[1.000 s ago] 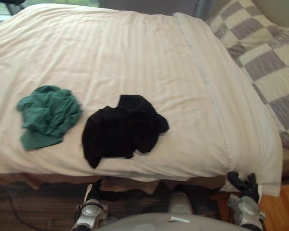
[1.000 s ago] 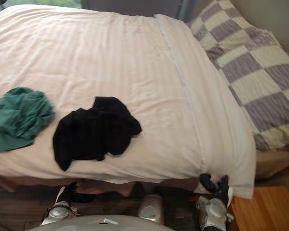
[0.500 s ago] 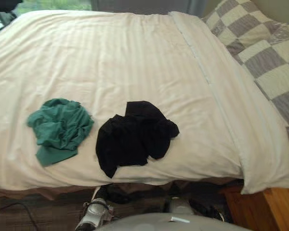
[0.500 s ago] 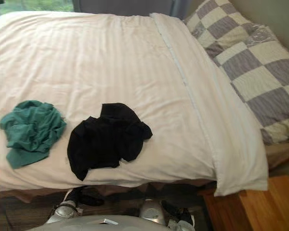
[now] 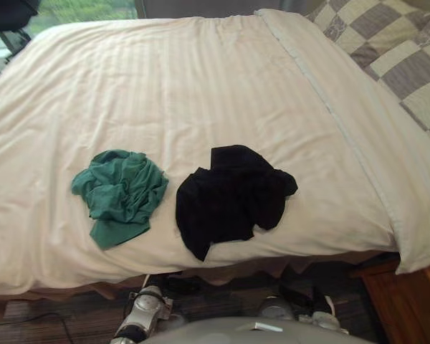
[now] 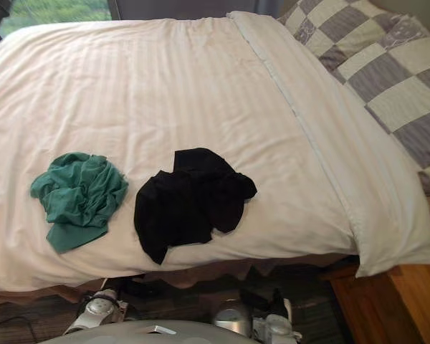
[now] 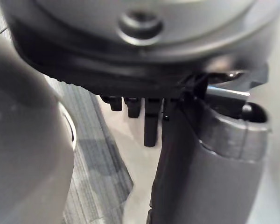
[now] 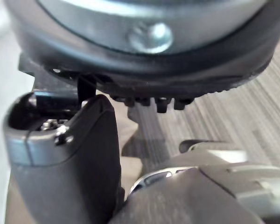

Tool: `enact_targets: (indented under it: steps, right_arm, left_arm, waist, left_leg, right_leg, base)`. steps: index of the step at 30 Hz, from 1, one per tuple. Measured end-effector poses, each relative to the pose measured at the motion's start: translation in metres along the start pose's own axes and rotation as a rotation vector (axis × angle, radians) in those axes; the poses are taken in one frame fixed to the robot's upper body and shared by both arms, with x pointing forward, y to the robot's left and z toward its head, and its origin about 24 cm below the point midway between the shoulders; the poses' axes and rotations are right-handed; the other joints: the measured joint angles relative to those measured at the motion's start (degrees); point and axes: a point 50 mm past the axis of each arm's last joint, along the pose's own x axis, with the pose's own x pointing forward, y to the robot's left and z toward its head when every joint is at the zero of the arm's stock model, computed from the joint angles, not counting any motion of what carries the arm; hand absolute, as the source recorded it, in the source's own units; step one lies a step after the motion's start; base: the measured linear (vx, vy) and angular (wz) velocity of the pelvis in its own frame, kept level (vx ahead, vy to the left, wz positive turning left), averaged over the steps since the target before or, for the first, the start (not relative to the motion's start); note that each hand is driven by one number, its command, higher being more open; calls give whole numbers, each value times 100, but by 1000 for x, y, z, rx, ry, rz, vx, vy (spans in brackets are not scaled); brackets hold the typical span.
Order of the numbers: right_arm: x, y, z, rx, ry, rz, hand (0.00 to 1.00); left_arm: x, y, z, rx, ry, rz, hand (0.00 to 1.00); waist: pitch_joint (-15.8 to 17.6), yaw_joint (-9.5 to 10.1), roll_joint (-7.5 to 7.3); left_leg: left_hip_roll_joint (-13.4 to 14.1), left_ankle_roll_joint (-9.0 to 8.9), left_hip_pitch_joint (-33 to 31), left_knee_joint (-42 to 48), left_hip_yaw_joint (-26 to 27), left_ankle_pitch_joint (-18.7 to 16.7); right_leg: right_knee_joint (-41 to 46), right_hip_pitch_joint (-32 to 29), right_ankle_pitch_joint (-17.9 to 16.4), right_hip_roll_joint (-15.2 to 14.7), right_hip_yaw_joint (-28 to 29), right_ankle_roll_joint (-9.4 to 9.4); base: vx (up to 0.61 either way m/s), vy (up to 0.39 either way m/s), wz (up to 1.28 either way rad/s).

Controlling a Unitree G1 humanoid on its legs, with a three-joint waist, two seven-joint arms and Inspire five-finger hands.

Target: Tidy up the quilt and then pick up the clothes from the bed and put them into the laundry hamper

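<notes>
A white striped quilt (image 5: 201,93) lies spread flat over the bed. A crumpled green garment (image 5: 120,193) rests on it near the front edge. Just to its right, a little apart, lies a black garment (image 5: 233,197). My left hand (image 7: 200,177) hangs below the bed's front edge, fingers straight and holding nothing; its wrist shows under the green garment. My right hand (image 8: 70,172) also hangs low by the bed's front, below and to the right of the black garment, its fingers relaxed and empty.
Checkered grey and cream pillows (image 5: 401,50) lie at the bed's right end. A wooden surface (image 5: 408,301) stands at the lower right by the quilt's corner. A striped rug (image 5: 29,322) covers the floor under the front edge. A dark chair (image 5: 7,14) stands at the far left.
The camera has swung left, so the whole scene shifted right. My right hand, up at the quilt's front right corner a second ago, has dropped below the bed edge.
</notes>
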Motion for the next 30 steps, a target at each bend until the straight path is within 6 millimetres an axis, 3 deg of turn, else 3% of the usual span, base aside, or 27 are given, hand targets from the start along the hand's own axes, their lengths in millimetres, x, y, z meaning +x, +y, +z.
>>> enact_targets:
  steps: [1, 2, 3, 4, 5, 6, 8, 9, 11, 13, 14, 16, 19, 21, 26, 30]
  right_arm:
    - [0, 1, -1, -10, -2, 2, 100]
    - [-1, 2, -1, -10, 0, 7, 100]
    - [-1, 8, -3, -7, 7, 26, 100]
    - [-2, 11, -4, -5, 9, 32, 100]
    - [-2, 10, -2, -23, 3, 35, 100]
    - [-1, 10, 4, -60, -21, 41, 100]
    - [0, 11, 8, -104, -42, 49, 100]
    - [0, 12, 9, -127, -51, 54, 100]
    - [-1, 16, 9, -188, -64, 69, 100]
    - [-1, 17, 9, -232, -71, 79, 100]
    - [-1, 16, 11, -238, -74, 78, 100]
    - [1, 7, 15, -257, -85, 56, 100]
    - [2, 0, 15, -278, -80, 42, 100]
    - [2, 2, 16, -296, -85, 51, 100]
    - [1, 12, 14, -315, -72, 83, 100]
    - [2, 5, 7, -246, -32, 57, 100]
  left_arm:
    - [0, -4, 0, 22, -5, -14, 100]
    - [0, -3, 0, 31, -6, -19, 100]
    - [1, 3, 1, 54, -5, -11, 100]
    - [0, 4, -1, 52, -2, -7, 100]
    - [-1, 4, -6, 60, 12, -9, 100]
    - [-2, 2, -7, 82, 10, -17, 100]
    - [-2, 2, -7, 105, 0, -23, 100]
    - [-2, 2, -7, 111, -1, -27, 100]
    - [0, 0, 1, 149, -24, -46, 100]
    - [1, -1, 2, 165, -27, -50, 100]
    - [1, -1, 3, 162, -25, -48, 100]
    - [1, -9, 5, 138, -29, -52, 100]
    - [-2, -19, 2, 64, -17, -66, 100]
    - [-3, -22, 3, 57, -22, -80, 100]
    - [-2, -14, 2, 47, -15, -50, 100]
    - [-1, -19, 6, -68, -6, -31, 100]
  waist:
    - [-37, -26, -16]
    - [-52, -24, -82]
    - [-104, -1, -213]
    - [-116, 7, -240]
    - [-138, 31, -219]
    - [-176, 34, -155]
    - [-186, -16, -99]
    - [-186, -13, -95]
    - [-172, 5, -134]
    - [-156, 28, -173]
    - [-150, 31, -183]
    - [-33, 92, 26]
    - [-73, 152, 168]
    - [-89, 172, 186]
    - [-89, 184, -28]
    - [-50, 158, 27]
  left_leg:
    - [-266, -434, 4, -244, -521, -197]
    - [-348, -489, 56, -366, -479, -267]
    - [-548, -424, 125, -497, -430, -195]
    - [-613, -395, 182, -577, -380, -168]
    - [-657, -366, 319, -768, -279, -118]
    - [-639, -341, 364, -1040, -198, -6]
    - [-629, -305, 351, -1526, -282, 330]
    - [-606, -320, 343, -1770, -419, 530]
    - [-641, -293, 280, -2274, -802, 1026]
    - [-736, -327, 219, -2558, -1067, 1317]
    - [-731, -346, 244, -2674, -1154, 1409]
    - [-575, -298, 482, -3122, -1205, 1698]
    - [-502, -308, 578, -3254, -1198, 1763]
    - [-517, -335, 656, -3297, -1117, 1765]
    - [-664, -343, 744, -3295, -792, 1753]
    - [-888, -144, 728, -3295, -496, 1866]
  right_leg:
    - [-110, 64, 188, -110, 38, 32]
    - [-145, 72, 212, -217, -7, 76]
    - [-186, 46, 399, -400, -18, 45]
    - [-195, 39, 532, -456, -27, -13]
    - [-185, -17, 801, -482, -29, -202]
    - [-177, -163, 1111, -430, -252, -644]
    - [-348, -233, 1402, -183, -533, -1040]
    - [-457, -185, 1322, 63, -398, -986]
    - [-617, 45, 600, 553, -28, -879]
    - [-644, 107, 74, 544, -28, -852]
    - [-638, 145, -3, 550, -85, -708]
    - [-660, 311, -39, 701, -325, -652]
    - [-810, 458, 10, 791, -423, -569]
    - [-855, 489, 34, 780, -366, -534]
    - [-1182, 609, 219, 665, -174, -426]
    - [-1240, 813, 214, 453, -474, -370]
  base:
    - [-36, 223, 31]
    - [-80, 314, 22]
    - [-76, 241, -3]
    - [-136, 220, -24]
    - [-157, 173, -35]
    - [-171, 160, -32]
    - [-122, 109, 10]
    - [-65, 59, 59]
    - [3, -39, 87]
    - [0, -118, 83]
    - [-14, -179, 82]
    - [-32, -152, 50]
    - [-1, -83, 10]
    - [46, 10, -11]
    - [47, 45, -18]
    - [-5, 39, 29]
